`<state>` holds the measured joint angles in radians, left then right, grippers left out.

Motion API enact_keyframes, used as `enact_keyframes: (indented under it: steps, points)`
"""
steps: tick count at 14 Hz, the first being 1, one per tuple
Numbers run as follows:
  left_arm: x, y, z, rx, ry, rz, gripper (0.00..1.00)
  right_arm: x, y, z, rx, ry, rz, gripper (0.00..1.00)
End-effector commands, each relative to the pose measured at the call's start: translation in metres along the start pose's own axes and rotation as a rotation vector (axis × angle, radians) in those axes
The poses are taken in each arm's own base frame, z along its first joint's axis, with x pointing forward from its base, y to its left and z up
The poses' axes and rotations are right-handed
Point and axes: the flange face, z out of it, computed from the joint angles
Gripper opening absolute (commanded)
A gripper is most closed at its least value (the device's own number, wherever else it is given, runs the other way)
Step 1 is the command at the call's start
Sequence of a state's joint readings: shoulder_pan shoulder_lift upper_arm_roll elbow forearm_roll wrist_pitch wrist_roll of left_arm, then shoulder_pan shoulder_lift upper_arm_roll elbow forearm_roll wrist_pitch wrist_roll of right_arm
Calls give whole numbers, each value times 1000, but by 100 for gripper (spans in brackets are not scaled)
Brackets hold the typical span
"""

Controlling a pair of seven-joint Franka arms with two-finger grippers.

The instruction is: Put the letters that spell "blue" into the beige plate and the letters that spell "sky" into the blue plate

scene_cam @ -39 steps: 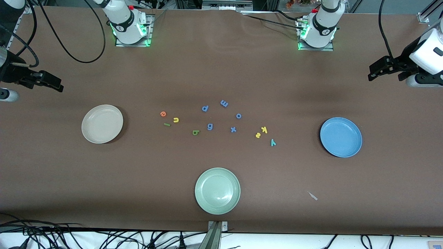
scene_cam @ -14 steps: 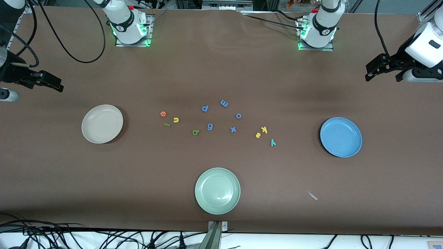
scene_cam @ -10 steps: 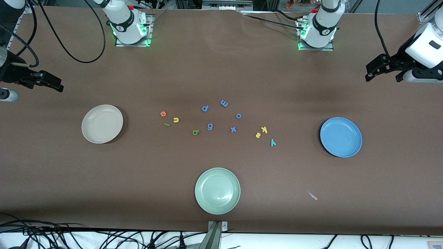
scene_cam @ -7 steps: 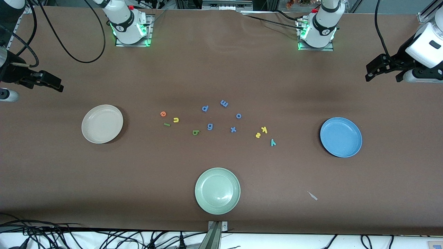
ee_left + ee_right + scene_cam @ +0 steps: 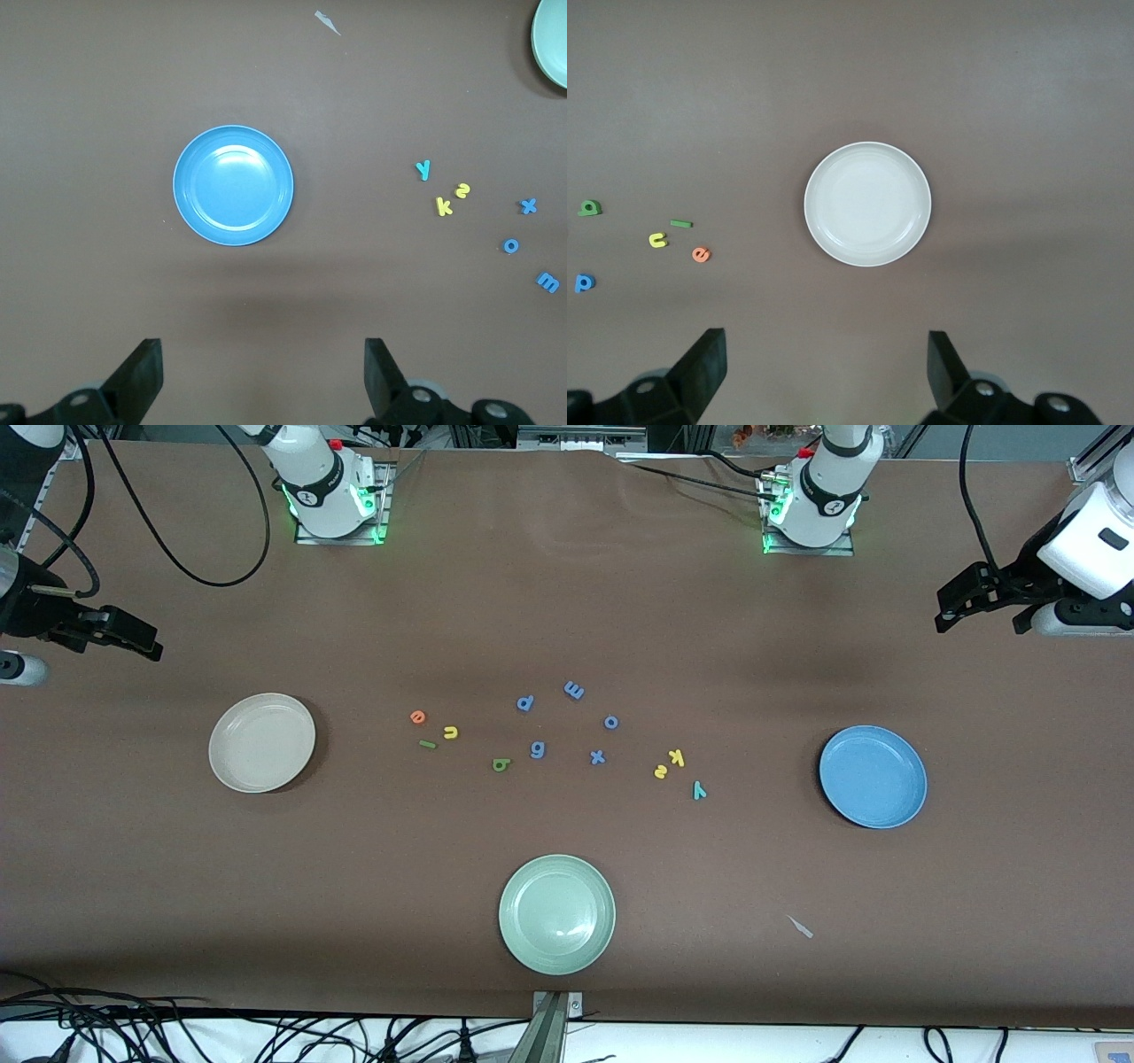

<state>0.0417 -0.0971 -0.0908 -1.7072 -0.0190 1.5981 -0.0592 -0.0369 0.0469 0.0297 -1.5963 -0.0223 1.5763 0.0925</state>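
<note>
you are looking down at a brown table (image 5: pixel 567 584) with both arms held up and out at its ends, neither holding anything. the left gripper (image 5: pixel 261 381) hangs over bare table at the left arm's end, its fingers spread wide apart. the right gripper (image 5: pixel 824 376) hangs over bare table at the right arm's end, its fingers spread wide apart too. the beige plate (image 5: pixel 262 742) lies toward the right arm's end and has nothing in it. the blue plate (image 5: pixel 873 776) lies toward the left arm's end and has nothing in it. between them the small letters lie loose on the table. the orange e (image 5: pixel 417 716), yellow u (image 5: pixel 451 732), green l (image 5: pixel 428 744) and green b (image 5: pixel 500 764) lie on the beige plate's side. the yellow k (image 5: pixel 677 757), yellow s (image 5: pixel 661 771) and teal y (image 5: pixel 699 789) lie on the blue plate's side. the blue-purple letters (image 5: pixel 574 690) lie in the middle. a pale green plate (image 5: pixel 556 914) lies nearest the front camera.
</note>
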Motion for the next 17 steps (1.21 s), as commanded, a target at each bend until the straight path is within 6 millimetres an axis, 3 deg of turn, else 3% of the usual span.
enact_keyframes:
  steps: [1,4,6,8,11,14,17]
  points:
    - [1,2,-7,-12,-4,-2,100,2,-2,-3,5,2,-1,100]
    - [2,2,-7,-12,-6,-2,100,9,-13,5,5,-1,-35,100]
    - [2,1,-7,-14,-6,-2,100,19,-21,23,3,-26,-201,100]
    - [1,2,-6,-17,-9,-6,100,28,-26,32,16,-8,-226,100]
    - [-1,-1,-3,-10,-39,0,100,40,-55,68,27,-67,-270,100]
    - [0,-6,-1,-10,-44,-6,100,61,-90,141,27,-155,-315,100]
    - [0,-6,-1,-10,-44,-6,100,77,-134,196,24,-126,-283,100]
